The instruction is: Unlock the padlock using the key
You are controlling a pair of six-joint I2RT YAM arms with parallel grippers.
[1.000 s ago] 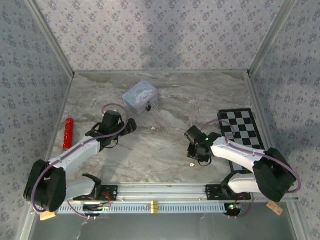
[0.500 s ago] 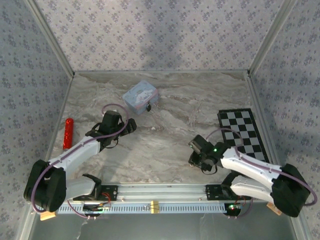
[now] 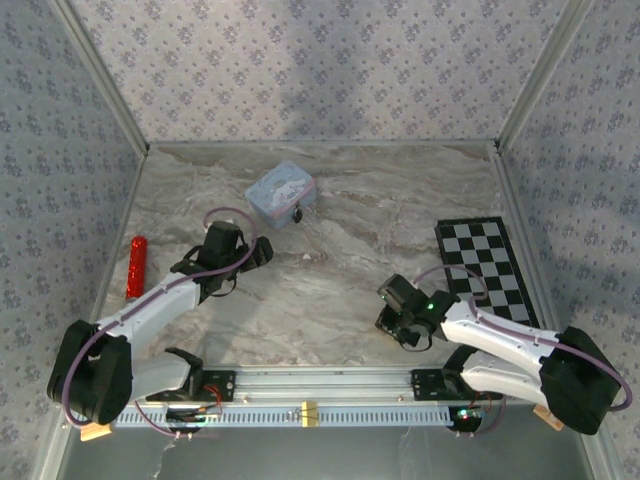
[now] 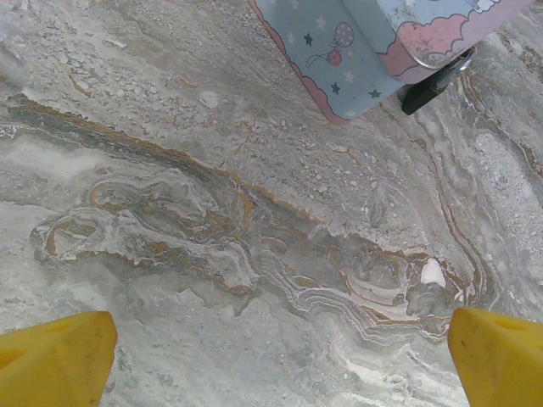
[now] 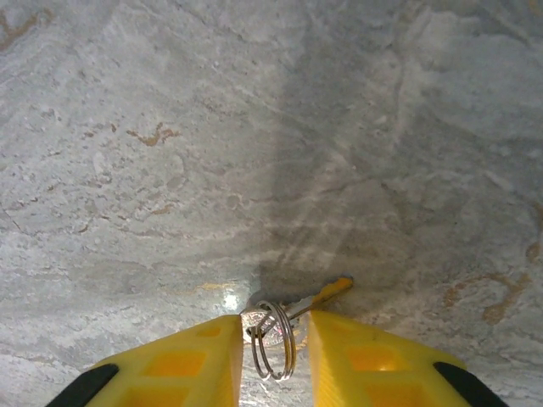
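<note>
At the far left of the bench (image 3: 330,300) lies a red tube (image 3: 135,267). Next to it, the left pincer (image 4: 271,356) is spread wide, with nothing between its yellow fingers (image 4: 55,365), and hangs over bare bench just short of the tin (image 3: 282,193). The tin is blue and pink with cartoon pictures. The padlock (image 3: 297,213) is the tiny dark thing touching the tin's near right corner. Further right, the right pincer (image 5: 276,326) is low over the bench. Its fingers are close together on both sides of a metal ring (image 5: 273,343) that holds the key (image 5: 327,292). I cannot tell if they squeeze it. A checkered board (image 3: 485,265) lies at the far right
</note>
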